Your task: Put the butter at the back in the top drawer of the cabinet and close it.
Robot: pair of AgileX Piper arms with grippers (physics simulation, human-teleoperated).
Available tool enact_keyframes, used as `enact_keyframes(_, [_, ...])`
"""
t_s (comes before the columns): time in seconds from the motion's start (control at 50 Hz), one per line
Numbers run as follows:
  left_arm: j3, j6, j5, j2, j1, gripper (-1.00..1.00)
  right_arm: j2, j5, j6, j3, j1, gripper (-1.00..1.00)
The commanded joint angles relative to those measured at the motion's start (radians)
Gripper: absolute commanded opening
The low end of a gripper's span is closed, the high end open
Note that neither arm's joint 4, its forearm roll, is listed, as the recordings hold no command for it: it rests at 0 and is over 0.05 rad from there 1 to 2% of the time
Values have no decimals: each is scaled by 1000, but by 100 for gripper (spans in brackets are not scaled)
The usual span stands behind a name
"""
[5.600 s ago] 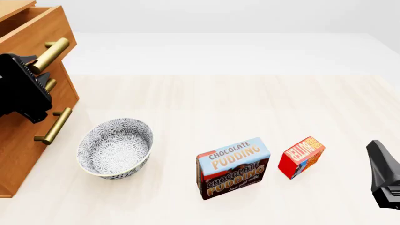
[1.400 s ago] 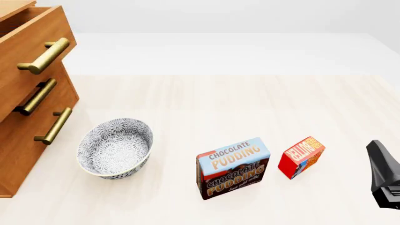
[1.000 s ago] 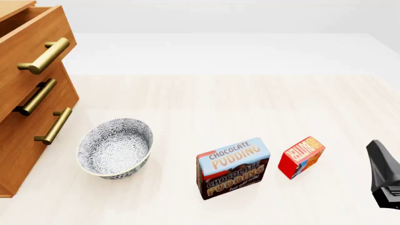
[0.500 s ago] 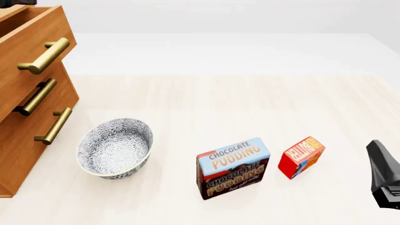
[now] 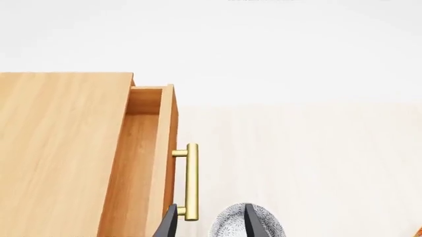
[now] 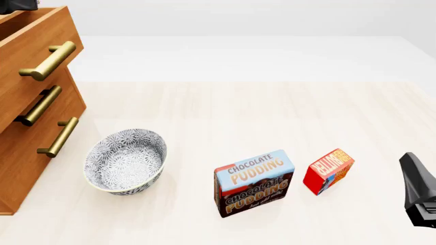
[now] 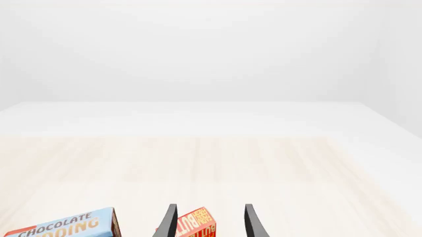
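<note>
The butter (image 6: 329, 170) stands on the counter (image 6: 272, 112) just beside the Chocolate Pudding box (image 6: 255, 182), well apart from the cabinet (image 6: 27, 102), whose top drawer (image 5: 148, 163) is pulled partly out and shows nothing inside. The right gripper (image 7: 207, 222) hangs with its fingers spread and nothing between them, the butter showing in the gap from the wrist camera; in the front view only the arm's dark body shows at the right edge. The left gripper (image 5: 207, 224) hovers above the drawer, open and empty, its fingertips framing the brass handle (image 5: 191, 181) and the rim of the patterned bowl (image 6: 125, 161).

The step in hand appears to be the pick. Done well, the right gripper would descend squarely over the butter, close across its narrow faces and keep clear of the pudding box so that neither topples. The carry should then pass above the bowl, and the left arm should leave the drawer mouth free.
</note>
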Motion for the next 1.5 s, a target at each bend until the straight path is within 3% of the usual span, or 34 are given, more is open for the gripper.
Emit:
enact_keyframes(0.02, [12, -8, -8, -10, 19, 100, 0, 0, 0, 0, 0, 100])
enact_keyframes(1.5, [90, -54, -54, -49, 113, 100, 0, 0, 0, 0, 0, 100])
